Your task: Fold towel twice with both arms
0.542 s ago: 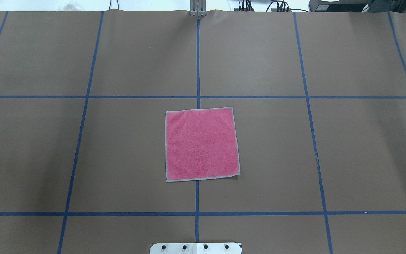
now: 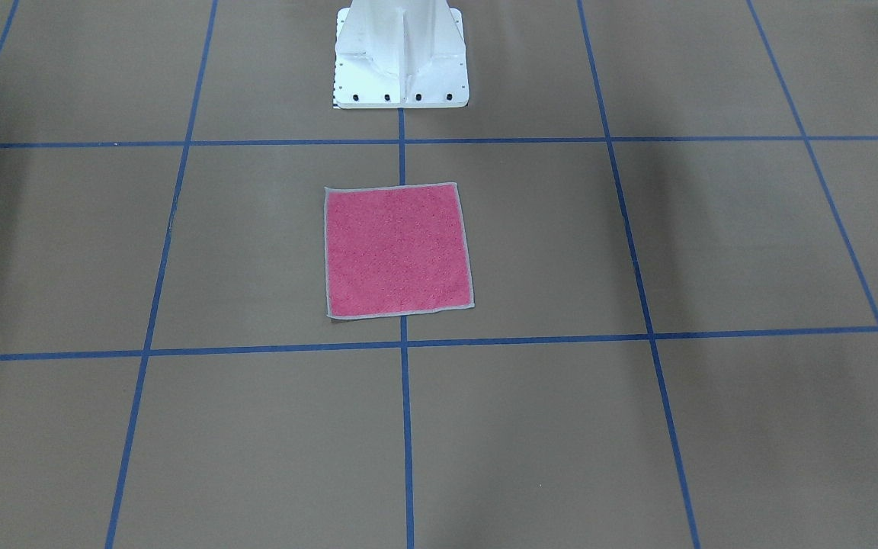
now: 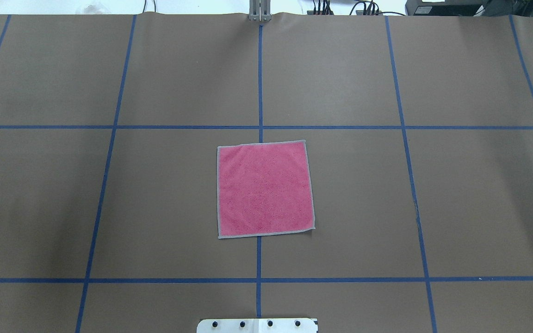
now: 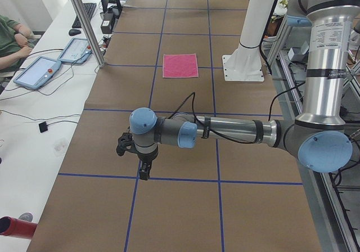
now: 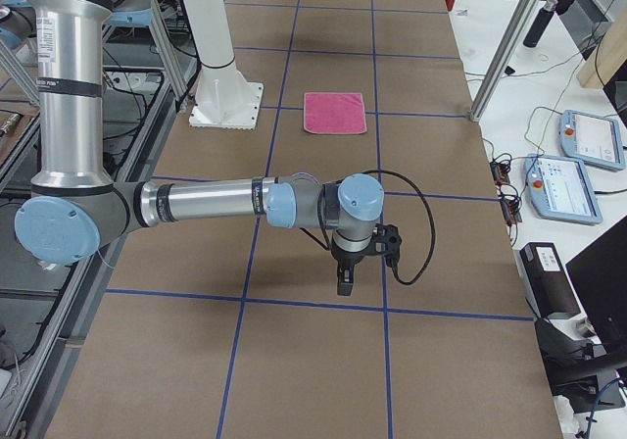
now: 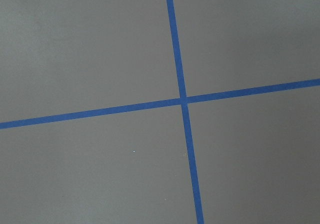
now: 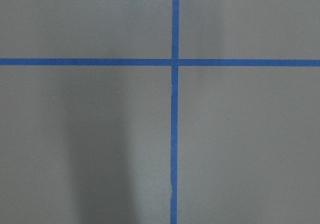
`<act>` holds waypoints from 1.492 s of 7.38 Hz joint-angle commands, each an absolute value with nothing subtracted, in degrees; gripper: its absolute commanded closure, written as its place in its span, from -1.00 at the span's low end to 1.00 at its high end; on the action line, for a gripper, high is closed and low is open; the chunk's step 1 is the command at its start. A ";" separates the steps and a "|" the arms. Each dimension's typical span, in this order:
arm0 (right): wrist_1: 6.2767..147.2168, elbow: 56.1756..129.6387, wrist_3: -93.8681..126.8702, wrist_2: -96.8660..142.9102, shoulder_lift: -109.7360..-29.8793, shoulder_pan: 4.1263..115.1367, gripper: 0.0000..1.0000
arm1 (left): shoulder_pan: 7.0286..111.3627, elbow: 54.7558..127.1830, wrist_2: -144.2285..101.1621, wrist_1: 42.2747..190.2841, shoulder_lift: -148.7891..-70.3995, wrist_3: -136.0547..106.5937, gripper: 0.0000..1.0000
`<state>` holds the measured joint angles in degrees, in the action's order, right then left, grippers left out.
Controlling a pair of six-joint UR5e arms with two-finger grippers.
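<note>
The towel [image 3: 265, 188] lies flat and unfolded, pink face up with a light grey edge, in the middle of the brown table, just in front of the robot's base [image 2: 398, 250]. Neither arm shows in the overhead or front-facing views. In the exterior left view the left gripper [image 4: 144, 170] hangs well above the table, far from the towel [image 4: 180, 65]. The exterior right view has the right gripper [image 5: 345, 280] likewise well above the table and far from the towel [image 5: 334, 112]. I cannot tell whether either gripper is open or shut. Both wrist views show only tape crossings.
The white pedestal base [image 2: 401, 69] stands behind the towel. Blue tape lines [image 3: 260, 127] grid the brown table cover. Teach pendants [image 4: 36, 72] and cables lie on the white side bench, where a person's arm [image 4: 14, 35] rests. A metal post [image 4: 84, 21] rises at the table's edge.
</note>
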<state>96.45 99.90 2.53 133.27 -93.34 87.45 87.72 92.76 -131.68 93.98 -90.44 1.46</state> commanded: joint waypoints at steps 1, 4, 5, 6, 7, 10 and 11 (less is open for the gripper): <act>96.42 100.02 2.46 133.68 -93.25 87.45 -0.99 | 87.63 92.73 -131.75 94.04 -90.53 1.49 -1.00; 96.33 100.46 2.64 133.68 -91.07 87.45 -0.99 | 87.54 93.51 -132.01 94.04 -93.06 0.97 -1.00; 96.85 100.11 4.12 133.77 -88.18 87.45 -0.99 | 87.37 93.43 -131.92 94.04 -97.34 0.88 -1.00; 97.03 99.59 9.26 133.77 -84.41 87.28 -0.99 | 86.93 92.99 -131.75 94.57 -101.82 0.97 -1.00; 96.86 97.40 14.01 134.29 -79.94 85.54 -0.99 | 86.31 93.60 -131.84 94.92 -104.21 -3.99 -1.00; 96.16 96.06 18.60 131.40 -70.33 77.61 -0.99 | 74.48 93.87 -131.57 95.71 -113.07 -20.32 -1.00; 96.07 97.54 20.72 131.92 -69.70 75.61 -0.99 | 69.40 94.82 -131.75 95.97 -114.86 -29.00 -1.00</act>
